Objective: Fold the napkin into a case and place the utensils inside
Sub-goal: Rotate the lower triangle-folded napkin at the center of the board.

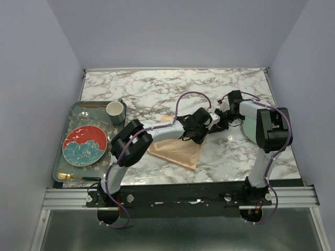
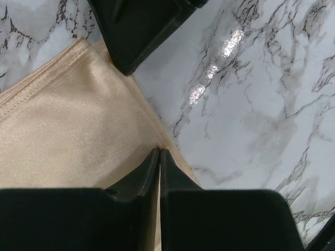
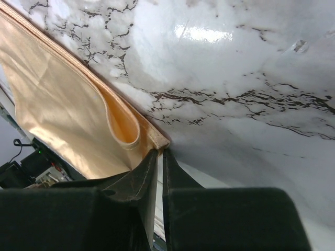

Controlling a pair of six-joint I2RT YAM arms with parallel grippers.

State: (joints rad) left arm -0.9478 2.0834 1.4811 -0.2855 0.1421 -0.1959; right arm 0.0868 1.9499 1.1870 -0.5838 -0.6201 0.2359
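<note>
The peach-orange napkin (image 1: 178, 150) lies part folded on the marble table, in front of the arms. My left gripper (image 1: 201, 130) is shut on its right hem, as the left wrist view shows (image 2: 158, 152), with the cloth (image 2: 73, 130) spread to the left. My right gripper (image 1: 221, 121) is shut on a layered corner of the napkin (image 3: 63, 99), pinched at the tips (image 3: 159, 151), with a loop of cloth standing up beside it. The gold fork (image 1: 68, 178) lies on the tray's near edge, far left of both grippers. No finished case shows.
A grey patterned tray (image 1: 73, 112) at the left holds a red flowered plate (image 1: 85, 145) and a cup (image 1: 115, 111). One finger of the right gripper (image 2: 141, 31) shows close above the left one. Bare marble (image 1: 172, 89) stretches behind.
</note>
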